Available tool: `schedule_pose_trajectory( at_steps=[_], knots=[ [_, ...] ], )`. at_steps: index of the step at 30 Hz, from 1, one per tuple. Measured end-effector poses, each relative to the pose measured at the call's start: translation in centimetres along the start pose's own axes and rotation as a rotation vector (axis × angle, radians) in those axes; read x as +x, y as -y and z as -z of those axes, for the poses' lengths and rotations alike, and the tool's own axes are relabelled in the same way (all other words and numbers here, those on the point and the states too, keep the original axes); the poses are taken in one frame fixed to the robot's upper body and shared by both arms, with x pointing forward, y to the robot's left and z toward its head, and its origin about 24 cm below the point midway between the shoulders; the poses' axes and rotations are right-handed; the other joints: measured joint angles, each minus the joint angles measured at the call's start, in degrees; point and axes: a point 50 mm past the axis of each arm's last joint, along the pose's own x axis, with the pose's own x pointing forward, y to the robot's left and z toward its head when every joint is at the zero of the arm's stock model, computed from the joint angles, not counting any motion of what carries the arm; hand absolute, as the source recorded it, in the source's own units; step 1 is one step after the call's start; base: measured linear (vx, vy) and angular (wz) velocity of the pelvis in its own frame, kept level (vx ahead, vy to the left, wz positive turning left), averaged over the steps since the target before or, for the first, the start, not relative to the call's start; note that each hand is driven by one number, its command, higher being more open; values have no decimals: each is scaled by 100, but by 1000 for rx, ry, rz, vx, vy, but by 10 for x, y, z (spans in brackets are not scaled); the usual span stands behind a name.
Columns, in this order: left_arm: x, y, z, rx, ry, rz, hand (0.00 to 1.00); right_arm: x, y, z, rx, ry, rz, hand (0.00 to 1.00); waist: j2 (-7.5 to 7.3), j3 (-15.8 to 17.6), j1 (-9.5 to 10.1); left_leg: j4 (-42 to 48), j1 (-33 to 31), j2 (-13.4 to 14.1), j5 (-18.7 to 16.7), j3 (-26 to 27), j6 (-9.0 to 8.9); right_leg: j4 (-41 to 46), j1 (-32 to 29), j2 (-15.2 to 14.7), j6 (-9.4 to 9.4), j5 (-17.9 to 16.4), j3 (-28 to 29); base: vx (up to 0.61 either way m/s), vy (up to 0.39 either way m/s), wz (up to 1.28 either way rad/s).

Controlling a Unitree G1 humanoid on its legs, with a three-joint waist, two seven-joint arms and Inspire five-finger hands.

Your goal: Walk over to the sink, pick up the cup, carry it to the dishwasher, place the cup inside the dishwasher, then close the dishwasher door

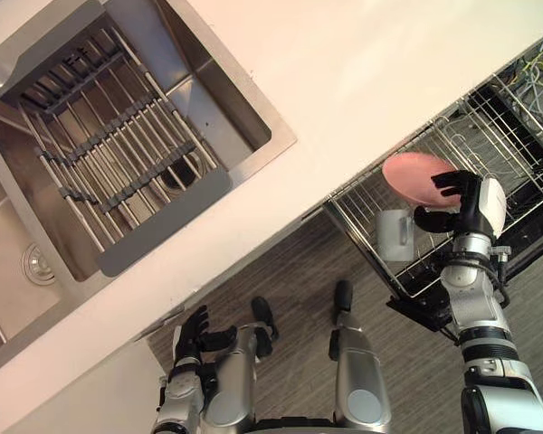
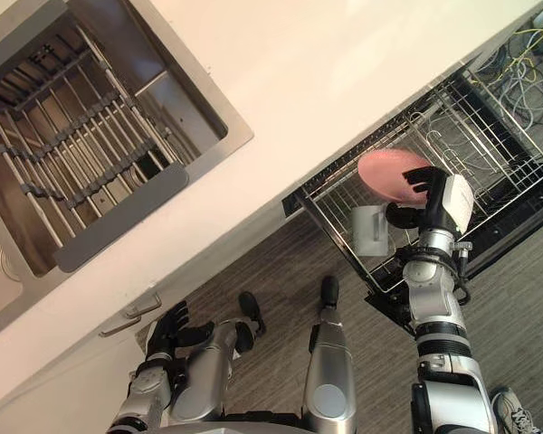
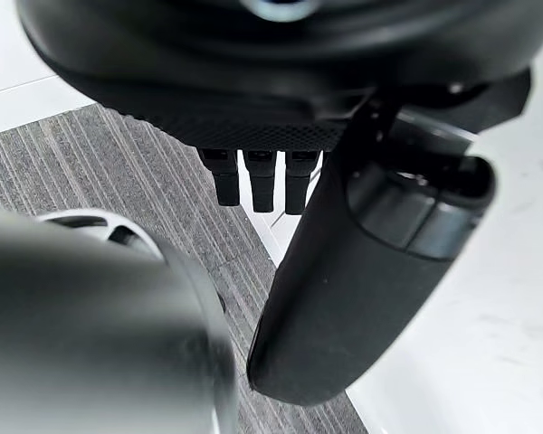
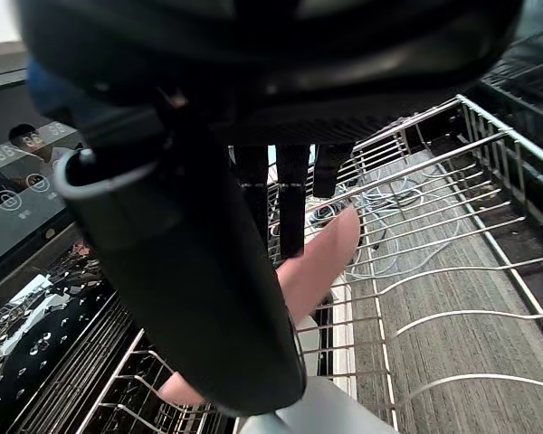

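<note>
The white cup (image 1: 395,233) lies on its side in the pulled-out wire rack (image 1: 525,172) of the dishwasher, at its near left corner, beside a pink plate (image 1: 412,176). My right hand (image 1: 460,201) hovers just right of the cup with its fingers spread over the plate's edge and its thumb pointing towards the cup, open and holding nothing. In the right wrist view the straight fingers (image 4: 290,194) reach past the plate (image 4: 312,262), and the cup's rim (image 4: 317,411) shows below the thumb. My left hand (image 1: 195,331) hangs low by the cabinet front, fingers relaxed.
A steel sink (image 1: 244,99) with a roll-up drying grid (image 1: 118,154) is set in the white countertop (image 1: 362,72) at the left. Loose cables (image 1: 538,68) lie beyond the rack. Grey carpet floor (image 1: 299,271) lies below the counter. A person's shoe (image 2: 514,418) shows at the lower right.
</note>
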Motion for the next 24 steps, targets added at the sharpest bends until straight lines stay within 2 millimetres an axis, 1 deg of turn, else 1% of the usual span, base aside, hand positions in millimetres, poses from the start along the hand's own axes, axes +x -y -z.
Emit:
schedule_pose_trajectory(
  at_steps=[4,6,9,13,15,16,18,19,21,22,24],
  knots=[
    [0,0,-1,0,2,-11,90,0,0,-2,12,4,5,90,-11,7,18,23,-2,-5,-1,-45,-1,30,0,3,-4,-4,17,0,0,0],
    [1,-1,-2,0,5,-12,90,-3,-1,-6,65,6,10,90,-40,25,16,41,0,-3,-4,-60,-5,44,-3,9,-5,-5,37,-15,-1,-2],
    [2,-1,-6,-1,18,-12,90,-15,-2,-11,140,32,-5,90,-129,75,17,73,9,12,-13,-69,-18,62,-3,28,-5,-6,70,-30,-4,-4],
    [3,-1,-7,-2,19,-11,90,-33,5,-14,190,75,-18,90,-217,108,6,87,74,30,-26,-37,-37,71,33,47,-5,-5,123,-21,-3,-7],
    [3,-2,-8,-5,14,-13,90,-46,16,-14,236,86,32,90,-261,105,1,84,175,46,-51,-23,-57,55,109,72,-4,-5,156,-6,-6,-10],
    [3,-3,-7,-5,11,-14,90,-48,20,-13,244,84,48,90,-274,101,1,84,209,52,-63,-13,-62,50,136,81,-5,-5,172,0,-3,-14],
    [3,-6,-7,-5,4,-23,90,-60,33,-5,266,64,118,90,-354,84,-15,68,327,70,-107,28,-78,20,221,108,-5,-6,234,0,2,-15],
    [3,-6,-7,-5,3,-24,90,-62,35,-3,267,58,130,90,-368,81,-22,64,340,71,-112,32,-80,12,231,110,-5,-6,240,4,4,-13],
    [3,-12,-5,-18,-5,-44,90,-77,45,19,281,-34,214,90,-491,27,-114,5,424,75,-130,75,-80,-47,292,125,-5,-6,274,21,4,-10],
    [3,-13,-4,-19,-8,-44,90,-82,46,25,288,-65,230,90,-508,19,-130,-12,451,72,-131,85,-81,-61,313,125,-5,-6,277,40,4,-9],
    [2,-12,-4,-10,-10,-36,90,-103,52,52,365,-205,302,90,-524,8,-134,-49,553,86,-142,148,-98,-69,367,141,0,-10,307,45,2,-12]
  ],
)
